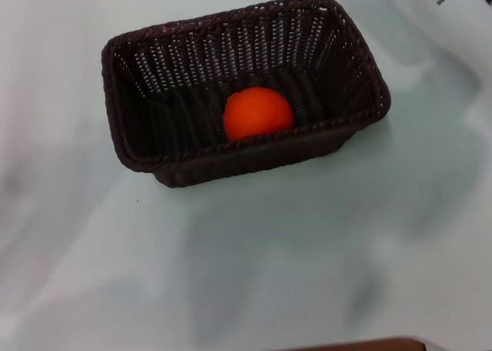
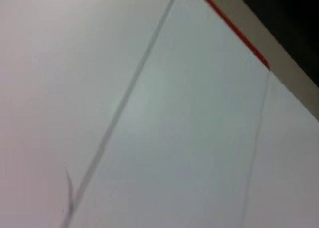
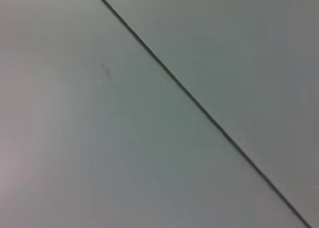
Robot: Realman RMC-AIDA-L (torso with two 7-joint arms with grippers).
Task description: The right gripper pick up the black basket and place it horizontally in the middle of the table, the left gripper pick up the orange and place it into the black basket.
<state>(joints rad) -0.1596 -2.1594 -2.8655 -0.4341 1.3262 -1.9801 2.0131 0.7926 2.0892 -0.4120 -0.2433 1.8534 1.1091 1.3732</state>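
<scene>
Wicker black basket (image 1: 192,97) holds the orange (image 1: 258,113) (table (image 1: 307,251) around); gripper fingers unseen.

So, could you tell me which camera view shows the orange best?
The head view shows it best: the orange sits inside the black basket, near its front wall, lit and unobstructed. The left wrist view and the right wrist view show pale wall panels, with no orange in either.

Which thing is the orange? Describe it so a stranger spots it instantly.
On the pale table sits one black basket, woven and rectangular. Inside it, against the wall nearest the robot, lies the orange: a smooth, round, bright orange-red fruit, the only vivid colour here.
</scene>
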